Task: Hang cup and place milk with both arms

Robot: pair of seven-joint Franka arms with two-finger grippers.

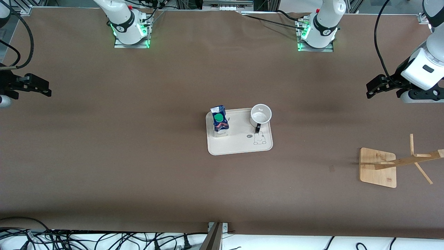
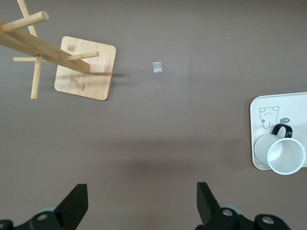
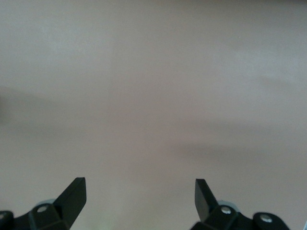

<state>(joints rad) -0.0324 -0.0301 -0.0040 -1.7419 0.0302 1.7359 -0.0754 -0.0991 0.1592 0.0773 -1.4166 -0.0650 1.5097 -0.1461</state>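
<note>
Both pairs of fingers stand spread apart with nothing between them: the left gripper (image 2: 139, 201) hangs over bare desk (image 1: 138, 156) at the left arm's end, the right gripper (image 3: 139, 199) over bare desk at the right arm's end, each well apart from the work. Both arms look to be waiting.

The cup (image 1: 261, 115) stands upright, mouth up, on a cream tray (image 1: 239, 147) at the middle of the desk, its black handle turned toward the front camera. The milk (image 1: 219, 120) stands on the same tray, toward the right arm's end, green cap showing. A wooden rack (image 1: 378, 167) with pegs stands toward the left arm's end, nearer the front camera than the tray.

As I judge it, the risks lie ahead. The cup sits close to the tray's rim, so a grasp that comes in off-centre could push it over the lip or tip it. The handle must slip onto a thin peg; a small twist in the hold could knock the light rack over. The milk is narrow and tall, so a glancing finger could topple it. Both arms reaching for one small tray could also crowd each other.

As for writing, the tray carries a small cartoon animal drawing with a tiny dark mark beside it; I cannot read it, nor the print on the milk.
</note>
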